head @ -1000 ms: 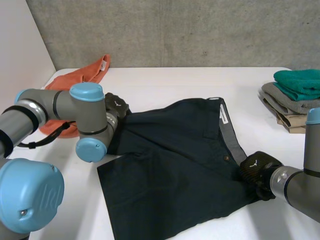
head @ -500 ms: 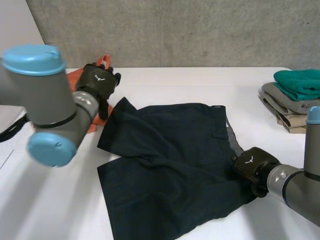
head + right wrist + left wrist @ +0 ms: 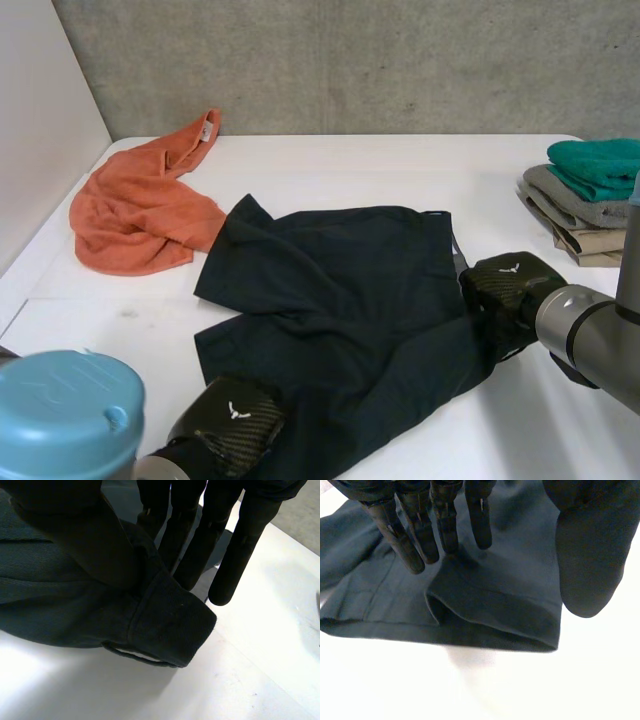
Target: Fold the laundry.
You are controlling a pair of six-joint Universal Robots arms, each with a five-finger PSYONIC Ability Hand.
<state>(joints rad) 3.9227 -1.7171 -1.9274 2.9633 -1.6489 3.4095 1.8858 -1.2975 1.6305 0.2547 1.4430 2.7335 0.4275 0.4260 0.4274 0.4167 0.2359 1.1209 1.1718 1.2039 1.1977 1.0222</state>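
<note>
The left robot hand [image 3: 445, 515] is released, its fingers straight and its thumb spread wide. The fingertips hover at the hemmed leg opening of the dark shorts [image 3: 485, 605]; whether they touch the cloth cannot be told. In the head view this hand [image 3: 228, 425] is at the near edge of the shorts.

The right robot hand [image 3: 70, 530] grasps the shorts' waistband, pinching the thick fold between thumb and fingers, with one finger straight beside it. A belt loop hangs under the held fold.

The shorts [image 3: 340, 300] lie spread in the middle of the white surface [image 3: 400, 170], with the far leg folded over. An orange towel [image 3: 140, 215] lies crumpled at the far left, just touching the shorts' corner. Well apart at the right edge is a stack of folded clothes [image 3: 585, 205]: green on top, grey under it, tan at the bottom.

A bare concrete wall [image 3: 350, 60] runs behind the surface, and a white panel [image 3: 40, 100] stands at the left.

Each hand's back bears a small white emblem. A pale tag on the towel's far tip is too small to read.
</note>
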